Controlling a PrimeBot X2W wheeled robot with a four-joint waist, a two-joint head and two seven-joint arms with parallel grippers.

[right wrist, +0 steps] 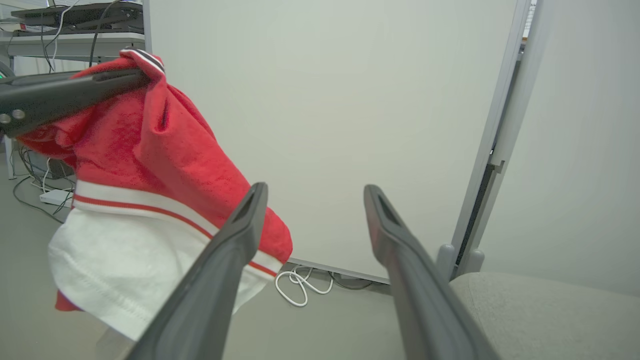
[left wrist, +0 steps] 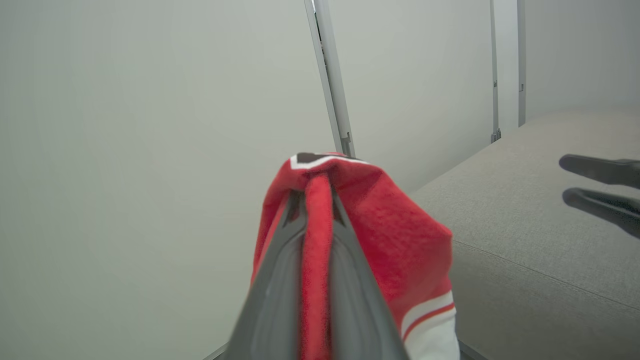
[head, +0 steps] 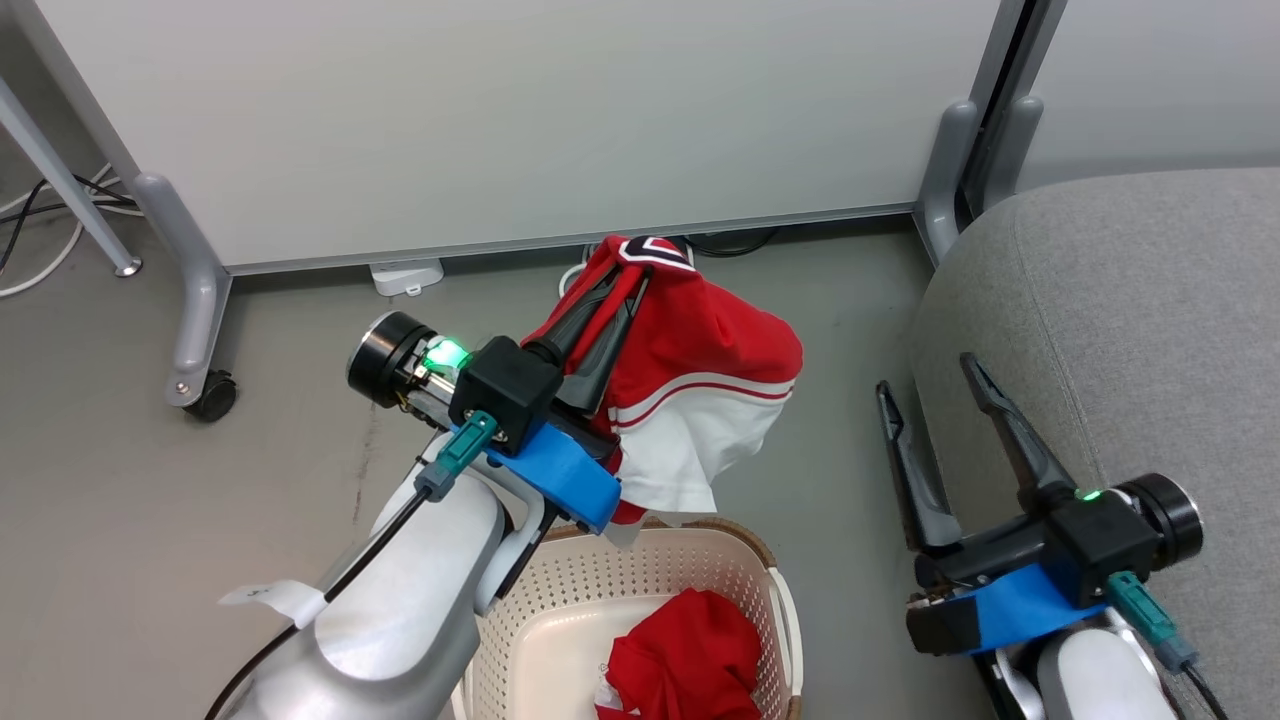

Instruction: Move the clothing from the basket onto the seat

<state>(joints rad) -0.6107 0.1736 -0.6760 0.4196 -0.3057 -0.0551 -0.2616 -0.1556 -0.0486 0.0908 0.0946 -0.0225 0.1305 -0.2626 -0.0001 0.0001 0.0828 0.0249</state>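
Two pieces of red clothing are in play: one garment (head: 700, 360) hangs in the air above the far rim of the basket (head: 700, 535), and the other garment (head: 690, 655) lies crumpled on the basket's floor toward its right wall. The left gripper (head: 625, 280) is clamped on a fold of the lifted garment near its dark-and-white trimmed edge, with a ridge of red cloth squeezed up between the two fingers. The rest drapes down to the side, red above and white lining below. The right gripper (head: 927, 376) stands with its jaws wide apart and nothing between them, just beside the left edge of the seat (head: 1130, 330); the lifted garment is not yet over that seat. To my eye this fabric is light, limp and fleecy. It sags wherever it isn't pinched and it won't break. It looks grippy rather than slick, though a thin pinch could creep out on a hard swing. A bunched fold or the thicker hem gives the surest hold. For the piece in the basket I'd take the highest crumple in its middle, clear of the perforated wall, so the fingers close on several layers.
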